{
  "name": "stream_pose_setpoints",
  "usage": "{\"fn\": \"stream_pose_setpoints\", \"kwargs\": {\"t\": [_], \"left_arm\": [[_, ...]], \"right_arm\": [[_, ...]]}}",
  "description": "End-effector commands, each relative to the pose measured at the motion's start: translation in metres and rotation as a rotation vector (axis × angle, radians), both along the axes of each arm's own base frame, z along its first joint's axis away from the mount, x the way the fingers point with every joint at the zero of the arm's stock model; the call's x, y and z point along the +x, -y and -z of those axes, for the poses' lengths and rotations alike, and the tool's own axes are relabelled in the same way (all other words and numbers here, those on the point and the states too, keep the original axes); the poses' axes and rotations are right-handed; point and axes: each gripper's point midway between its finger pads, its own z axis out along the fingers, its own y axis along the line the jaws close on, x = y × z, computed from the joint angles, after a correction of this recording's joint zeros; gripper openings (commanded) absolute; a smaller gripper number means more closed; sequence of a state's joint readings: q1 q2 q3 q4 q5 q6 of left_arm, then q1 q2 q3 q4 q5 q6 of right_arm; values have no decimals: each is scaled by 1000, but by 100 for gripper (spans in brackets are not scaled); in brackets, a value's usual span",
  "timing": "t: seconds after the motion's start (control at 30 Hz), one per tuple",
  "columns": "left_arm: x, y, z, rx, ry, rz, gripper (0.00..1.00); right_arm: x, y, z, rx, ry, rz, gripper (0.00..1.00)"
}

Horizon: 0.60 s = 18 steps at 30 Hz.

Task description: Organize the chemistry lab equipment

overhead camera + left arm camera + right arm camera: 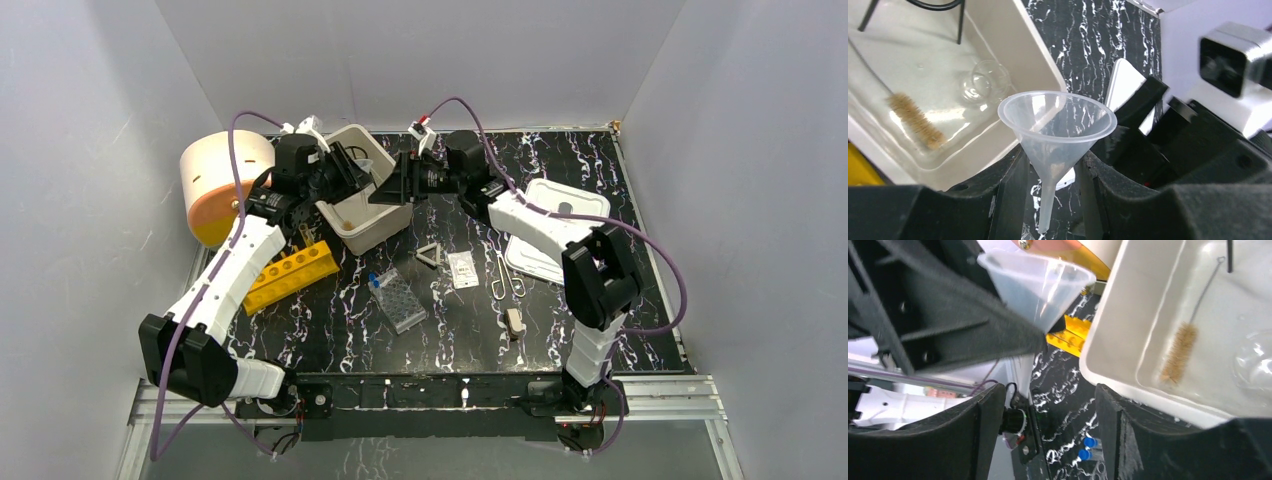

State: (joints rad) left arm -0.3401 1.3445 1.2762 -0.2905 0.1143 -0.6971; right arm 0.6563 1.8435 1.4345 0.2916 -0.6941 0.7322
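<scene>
My left gripper [1050,185] is shut on a clear plastic funnel [1058,125], held upright just beside the beige tub's near rim [1033,55]. The funnel also shows in the top view [365,165] and the right wrist view [1038,282]. Inside the tub lie a small clear beaker [984,82], a bristle brush [915,120] and a black wire stand [938,5]. My right gripper [1048,415] is open and empty, close to the tub's right rim [1103,340] and facing the left gripper [350,172]. The yellow tube rack [290,272], clear well tray [398,300] and white triangle [428,255] lie on the table.
The white lid [550,225] lies at the right. A small packet [462,270], metal tongs [505,275] and a wooden clamp [514,322] lie between lid and tray. A cream and orange roll [220,180] stands at the far left.
</scene>
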Motion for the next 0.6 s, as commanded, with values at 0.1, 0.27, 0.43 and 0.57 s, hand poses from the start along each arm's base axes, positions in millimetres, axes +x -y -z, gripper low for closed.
{"fn": "stream_pose_setpoints", "kwargs": {"t": [0.1, 0.27, 0.43, 0.57], "left_arm": [[4, -27, 2, 54, -7, -67, 0], [12, -35, 24, 87, -72, -88, 0], [27, -28, 42, 120, -153, -51, 0], [33, -38, 64, 120, -235, -147, 0]], "right_arm": [[-15, 35, -34, -51, 225, 77, 78], [-15, 57, -24, -141, 266, 161, 78], [-20, 74, -9, -211, 260, 208, 78], [-27, 83, -2, -233, 246, 218, 78]]}}
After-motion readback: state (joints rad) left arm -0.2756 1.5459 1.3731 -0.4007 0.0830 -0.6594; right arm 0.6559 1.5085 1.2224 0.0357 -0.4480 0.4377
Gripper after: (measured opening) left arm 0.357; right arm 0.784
